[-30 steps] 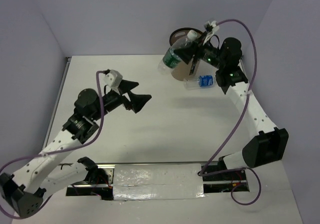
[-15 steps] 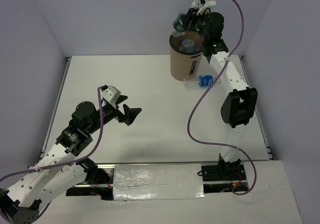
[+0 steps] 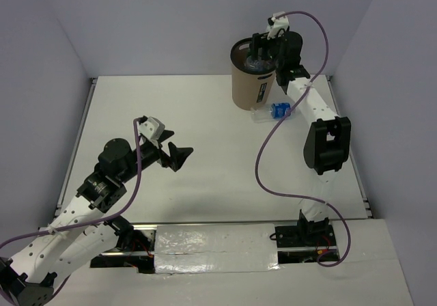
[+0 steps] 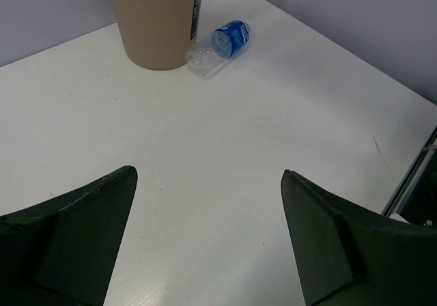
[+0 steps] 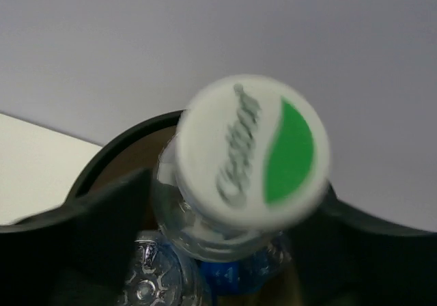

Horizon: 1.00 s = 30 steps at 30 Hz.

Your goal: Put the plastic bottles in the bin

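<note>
Closest to the near edge, the left fingers (image 4: 75,231) stand spread wide and released, holding nothing, raised over the left half of the white surface (image 3: 225,156). Farther out, toward the right rear, a small clear plastic bottle with a blue label (image 3: 273,112) lies on its side on the surface, right at the foot of the tall tan-brown cylindrical bin with a dark rim (image 3: 242,91); whether the two touch is unclear. A small dark label (image 4: 196,5) runs down the bin's wall on the side facing that bottle. Over the bin's mouth the right fingers (image 5: 102,238) point nearly level, one on each side of a clear plastic bottle with a white cap (image 5: 252,149) marked with a green leaf shape. That bottle stands cap-up within the rim; its cap is blurred, and the fingers stand free of it. Beneath it, deeper in the bin, sit a clear bottle showing its ribbed base (image 5: 147,285) and a second blue-labelled bottle (image 5: 232,275).
</note>
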Available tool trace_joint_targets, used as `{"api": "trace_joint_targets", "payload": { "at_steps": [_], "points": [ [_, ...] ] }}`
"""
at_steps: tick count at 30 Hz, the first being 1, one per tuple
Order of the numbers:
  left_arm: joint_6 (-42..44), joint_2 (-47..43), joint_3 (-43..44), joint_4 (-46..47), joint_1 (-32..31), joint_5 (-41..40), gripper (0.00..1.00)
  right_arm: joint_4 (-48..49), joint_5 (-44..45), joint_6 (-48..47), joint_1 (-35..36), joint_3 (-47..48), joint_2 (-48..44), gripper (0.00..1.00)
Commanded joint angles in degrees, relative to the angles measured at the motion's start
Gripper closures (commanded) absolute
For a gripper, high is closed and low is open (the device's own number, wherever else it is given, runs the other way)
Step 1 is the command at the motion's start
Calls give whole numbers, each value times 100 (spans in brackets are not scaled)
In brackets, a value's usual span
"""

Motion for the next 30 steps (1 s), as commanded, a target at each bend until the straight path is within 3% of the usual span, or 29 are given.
{"api": "trace_joint_targets", "payload": {
  "at_steps": [1,2,8,12,14,16,19,21,22,25,30],
  "points": [
    [66,-9,71,165,25,25,1,-301,-361,-330,-29,195,-401,9],
    [66,-26,62,165,25,25,1,-371,-378,-339,-46,204,-471,0],
    [101,-35,71,165,34,51,1,-827,-1466,-383,-493,-68,-1375,0],
    [101,-61,80,16,34,113,1,-1267,-3737,-908,-1458,-340,-1877,0],
    [92,-88,80,33,43,174,1,-1940,-4173,-1339,-1680,-394,-1966,0],
    [92,-114,80,51,51,218,1,-2881,-4316,-2594,-1821,-175,-1783,0],
    [92,-123,80,60,51,245,1,-4804,-3993,-5216,-1857,-234,-1528,0],
    [92,-88,80,60,60,262,1,-5020,-3650,-6091,-1866,-611,-1509,0],
    [92,-70,97,51,60,263,1,-5004,-3500,-6949,-1866,-1127,-1552,0],
    [110,-26,106,25,69,245,1,-3963,-3096,-7832,-1866,-2322,-1781,0],
    [127,26,106,7,95,219,1,-2441,-2726,-8540,-1778,-3267,-1598,0]
  ]
}}
